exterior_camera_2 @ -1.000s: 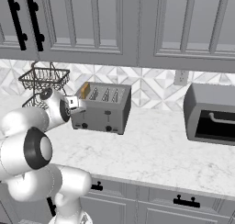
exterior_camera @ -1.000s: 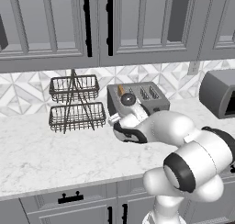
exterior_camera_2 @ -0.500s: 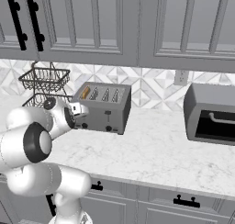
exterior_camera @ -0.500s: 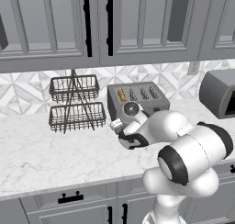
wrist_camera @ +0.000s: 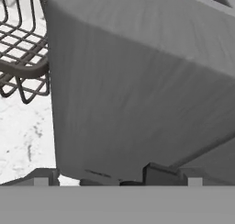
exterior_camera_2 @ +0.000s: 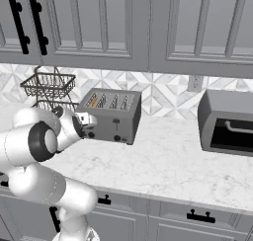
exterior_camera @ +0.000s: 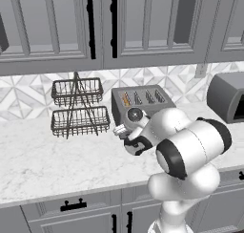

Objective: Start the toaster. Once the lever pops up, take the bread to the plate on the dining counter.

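**Tool at toaster's front-left corner, jaws spread wide, nothing held**

Toaster (exterior_camera: 141,103) sits on the desk (exterior_camera: 43,165) against the backsplash. Tan bread (exterior_camera_2: 92,100) is down in the end slot nearest the wire basket rack (exterior_camera: 78,107).

Tool (exterior_camera: 123,130) is low, at the toaster's front-left lower corner, fully open and empty.

Room: basket rack is just beside the toaster on that side, so the gap there is tight. Wide bare desk in front. Dark oven box (exterior_camera_2: 230,122) is well apart on the other side, with bare marble between.

View differences:
- Right base: toaster's front face with black knobs (exterior_camera_2: 116,138); arm covers the left end.
- Hand: toaster's grey front face (wrist_camera: 137,90) close up, tilted; basket wire (wrist_camera: 23,58) beside it.
- Left base: slots from above; arm blocks the front.
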